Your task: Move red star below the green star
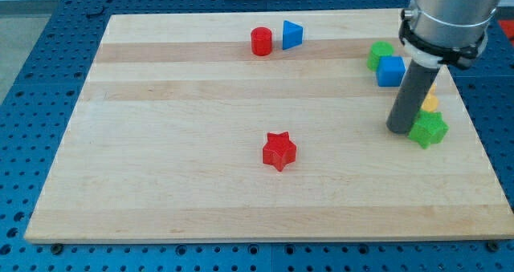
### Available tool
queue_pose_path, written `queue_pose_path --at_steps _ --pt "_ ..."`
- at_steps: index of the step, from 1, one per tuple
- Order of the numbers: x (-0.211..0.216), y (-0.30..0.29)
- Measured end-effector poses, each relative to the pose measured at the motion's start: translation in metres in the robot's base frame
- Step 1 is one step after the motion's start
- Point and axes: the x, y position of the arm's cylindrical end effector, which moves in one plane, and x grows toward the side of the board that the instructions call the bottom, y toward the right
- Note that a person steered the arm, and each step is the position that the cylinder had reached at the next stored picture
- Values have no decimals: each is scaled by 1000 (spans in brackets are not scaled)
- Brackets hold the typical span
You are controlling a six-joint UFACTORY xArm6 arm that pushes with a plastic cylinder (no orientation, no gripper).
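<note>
The red star [279,151] lies near the middle of the wooden board, toward the view's bottom. The green star [429,130] lies at the view's right side. My tip [399,130] stands right beside the green star, on its left, touching or nearly touching it. The red star is far to the left of my tip, about a quarter of the board away.
A red cylinder [261,42] and a blue triangle [292,35] sit near the view's top centre. A green block [380,55] and a blue cube [391,71] sit at top right. A yellow block [430,103] is partly hidden behind the rod, just above the green star.
</note>
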Motion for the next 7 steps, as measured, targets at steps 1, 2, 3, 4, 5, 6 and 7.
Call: queue_pose_path --at_steps 1,2,3,4,5,6,7 --pt "-1 13" --pt "-1 20" --pt "-1 12" --pt "-1 -41" --pt "-17 -109" --pt "-24 -172" --pt "-13 -232"
